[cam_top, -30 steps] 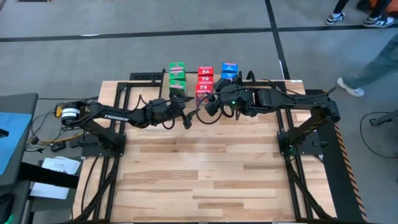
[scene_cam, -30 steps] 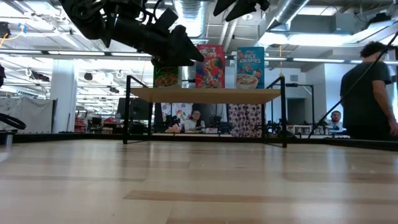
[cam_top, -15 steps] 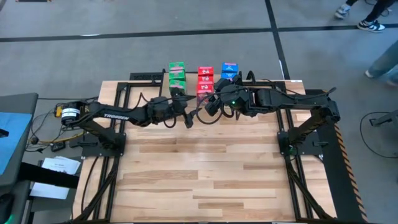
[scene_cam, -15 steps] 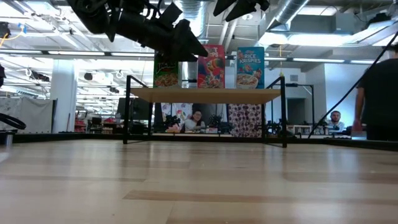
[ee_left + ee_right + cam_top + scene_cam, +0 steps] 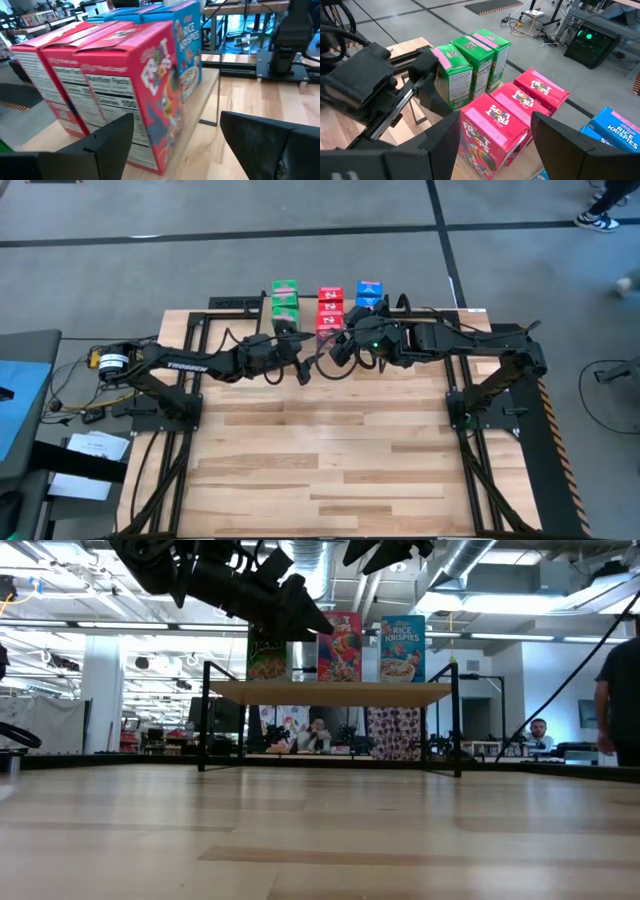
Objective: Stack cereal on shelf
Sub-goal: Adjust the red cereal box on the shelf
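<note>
Cereal boxes (image 5: 324,310) in green, red, blue rows on shelf (image 5: 330,692) at desk's far edge. Left gripper (image 5: 300,350) & right gripper (image 5: 338,348) just beside them, both jaws open, empty.

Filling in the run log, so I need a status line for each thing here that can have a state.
Green cereal boxes: three upright in a row on the shelf.
Red cereal boxes: three upright in a row.
Blue cereal boxes: upright in a row.
Shelf: standing, loaded.
Left gripper: open, empty, at the boxes.
Right gripper: open, empty, above the boxes.
</note>
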`<action>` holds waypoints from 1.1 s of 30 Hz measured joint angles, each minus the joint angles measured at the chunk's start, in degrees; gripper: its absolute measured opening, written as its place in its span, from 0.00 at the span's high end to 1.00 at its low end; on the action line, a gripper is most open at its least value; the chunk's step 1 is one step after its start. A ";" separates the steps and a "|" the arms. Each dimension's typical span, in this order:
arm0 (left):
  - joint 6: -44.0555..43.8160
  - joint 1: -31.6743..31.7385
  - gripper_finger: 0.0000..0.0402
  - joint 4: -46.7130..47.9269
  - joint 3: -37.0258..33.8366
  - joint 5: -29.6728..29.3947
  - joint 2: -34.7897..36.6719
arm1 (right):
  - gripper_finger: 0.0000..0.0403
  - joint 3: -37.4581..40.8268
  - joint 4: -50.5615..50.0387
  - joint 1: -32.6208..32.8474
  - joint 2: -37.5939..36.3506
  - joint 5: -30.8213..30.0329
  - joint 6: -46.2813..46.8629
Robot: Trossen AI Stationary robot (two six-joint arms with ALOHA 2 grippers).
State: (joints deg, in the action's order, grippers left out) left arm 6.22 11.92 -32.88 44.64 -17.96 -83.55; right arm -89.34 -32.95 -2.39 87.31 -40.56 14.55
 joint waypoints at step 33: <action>3.60 -3.72 0.28 15.21 -0.02 -10.04 11.81 | 0.34 0.00 -2.17 0.00 0.02 0.10 0.96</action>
State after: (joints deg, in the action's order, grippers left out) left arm 9.82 8.20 -17.67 44.62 -28.00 -71.74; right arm -89.34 -35.13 -2.39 87.33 -40.45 15.51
